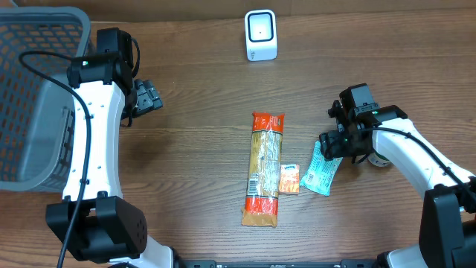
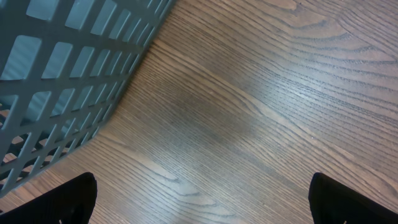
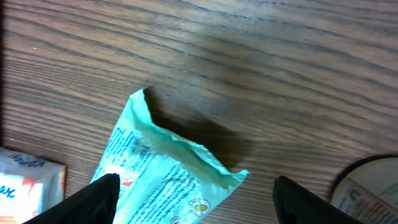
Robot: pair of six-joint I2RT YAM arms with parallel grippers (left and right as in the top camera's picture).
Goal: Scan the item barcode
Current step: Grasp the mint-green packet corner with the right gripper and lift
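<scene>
Counter (image 1: 201,112): brown wood grain, seen from above, with a white arm and black tool at each side.
Scanner (image 1: 261,35): small white box with a pale window, upright at the far edge of the counter near the middle, well apart from both tools.
Teal packet (image 1: 322,170): flat on the counter right of centre, lying at a tilt, far end under the right tool. In the wrist view that end is crumpled and raised a little off the wood.
Right tool (image 1: 341,145): low over the teal packet's far end, fingers (image 3: 102,193) spread wide, one either side of it. One finger at the packet's edge, the other apart from it with bare wood between; open, gripping nothing.
Left tool (image 1: 146,97): just beside the basket, fingers (image 2: 74,199) spread to their widest, open, only bare wood between them.
Basket (image 1: 37,89): grey plastic mesh, at the far left corner of the counter.
Long package (image 1: 265,168): orange and tan, lying lengthwise at the middle of the counter.
Small packet (image 1: 289,179): white and orange, between the long package and the teal packet, just beside the long package.
Round item (image 1: 380,160): pale labelled disc just beside the right tool, partly hidden by the arm; kind cannot be told.
</scene>
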